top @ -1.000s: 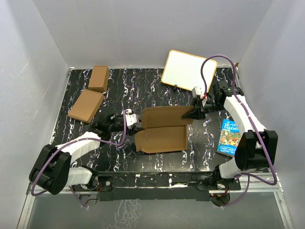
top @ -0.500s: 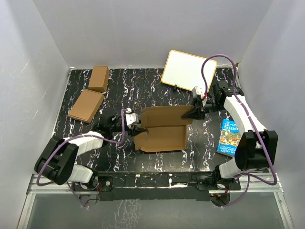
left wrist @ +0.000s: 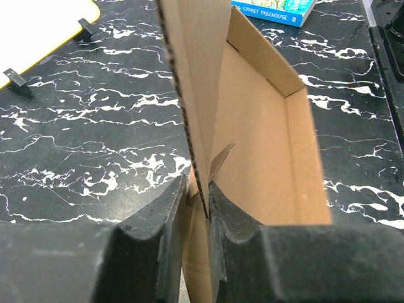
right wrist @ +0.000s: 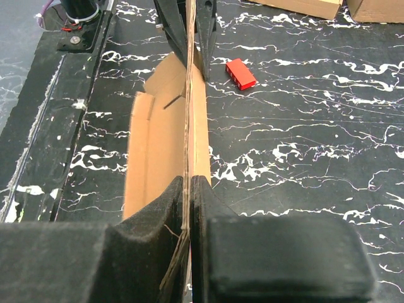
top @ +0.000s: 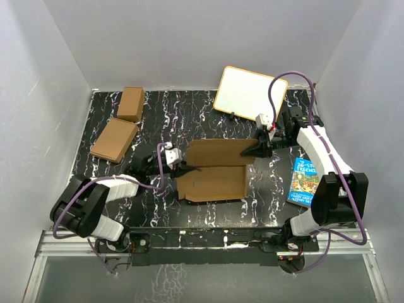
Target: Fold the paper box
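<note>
Tabletop [top: 189,113], black veined white, inside pale walls [top: 189,44], bears the paper box [top: 214,172], left hand [top: 184,168] and right hand [top: 252,152] clamping it.

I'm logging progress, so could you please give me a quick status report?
Left gripper, right gripper: shut on paper box, opposite ends of its upright panel. Red block beside it, apart.

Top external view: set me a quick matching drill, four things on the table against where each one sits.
Things:
1 paper box
2 whiteboard
3 blue book
4 small brown carton

Places:
A far left corner
B right edge, mid-depth
C far right corner
D centre

Pairs: 1-D, 2-C, 3-B, 4-A
</note>
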`<action>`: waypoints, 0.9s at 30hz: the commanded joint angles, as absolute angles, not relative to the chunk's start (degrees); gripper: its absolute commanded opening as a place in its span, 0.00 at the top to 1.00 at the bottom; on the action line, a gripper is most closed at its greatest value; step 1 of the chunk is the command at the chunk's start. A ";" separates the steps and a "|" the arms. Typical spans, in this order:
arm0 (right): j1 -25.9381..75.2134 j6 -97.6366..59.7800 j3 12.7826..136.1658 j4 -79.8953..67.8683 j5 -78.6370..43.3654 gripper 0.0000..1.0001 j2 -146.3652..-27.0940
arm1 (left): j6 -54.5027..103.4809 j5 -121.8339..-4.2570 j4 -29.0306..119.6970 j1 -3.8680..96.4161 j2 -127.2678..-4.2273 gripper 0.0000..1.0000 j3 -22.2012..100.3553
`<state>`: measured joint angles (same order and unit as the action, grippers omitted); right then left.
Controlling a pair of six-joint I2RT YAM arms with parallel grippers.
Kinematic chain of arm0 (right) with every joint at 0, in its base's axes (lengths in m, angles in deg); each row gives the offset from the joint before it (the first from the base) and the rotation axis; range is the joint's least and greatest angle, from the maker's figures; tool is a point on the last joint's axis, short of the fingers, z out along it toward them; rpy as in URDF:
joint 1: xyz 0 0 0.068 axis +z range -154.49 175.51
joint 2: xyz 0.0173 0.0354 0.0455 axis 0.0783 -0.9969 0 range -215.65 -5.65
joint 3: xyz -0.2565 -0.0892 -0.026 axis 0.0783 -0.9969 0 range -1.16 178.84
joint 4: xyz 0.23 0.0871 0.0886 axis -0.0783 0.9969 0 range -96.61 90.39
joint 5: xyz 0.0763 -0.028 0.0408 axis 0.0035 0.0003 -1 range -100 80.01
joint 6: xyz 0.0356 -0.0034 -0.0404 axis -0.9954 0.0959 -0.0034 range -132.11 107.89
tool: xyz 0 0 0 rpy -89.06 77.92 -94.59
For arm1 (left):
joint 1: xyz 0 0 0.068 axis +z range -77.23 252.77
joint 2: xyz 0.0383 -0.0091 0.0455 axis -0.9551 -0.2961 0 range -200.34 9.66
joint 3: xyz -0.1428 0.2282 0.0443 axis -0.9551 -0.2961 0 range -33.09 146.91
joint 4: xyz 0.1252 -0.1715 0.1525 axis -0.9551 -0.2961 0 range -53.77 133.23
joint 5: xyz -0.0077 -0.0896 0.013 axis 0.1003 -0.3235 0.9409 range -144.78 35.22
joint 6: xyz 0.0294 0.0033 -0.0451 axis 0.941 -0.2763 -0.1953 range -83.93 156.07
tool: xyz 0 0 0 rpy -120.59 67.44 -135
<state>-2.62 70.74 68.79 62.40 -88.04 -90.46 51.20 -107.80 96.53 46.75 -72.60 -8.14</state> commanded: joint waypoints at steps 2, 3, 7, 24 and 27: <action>-2.36 73.75 70.12 61.51 -92.57 0.92 -90.50 | 48.67 -110.24 101.82 46.85 -72.30 0.91 -9.01; -2.42 73.71 70.12 61.51 -92.51 0.92 -90.54 | 48.64 -110.24 101.74 46.85 -72.26 0.94 -9.03; -2.32 73.75 70.12 61.42 -92.18 0.92 -90.79 | 48.59 -110.03 101.92 46.85 -72.04 1.00 -9.10; -4.30 73.70 69.67 60.81 -88.14 0.92 -92.75 | 39.53 -86.11 84.63 47.06 -49.77 0.40 -12.73; -5.84 73.04 69.89 60.80 -87.95 0.92 -93.67 | 30.82 -77.76 76.37 47.19 -43.26 0.33 -12.17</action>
<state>-3.89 71.41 68.79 62.34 -85.39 -92.93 41.22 -90.53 88.27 46.80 -50.96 -12.78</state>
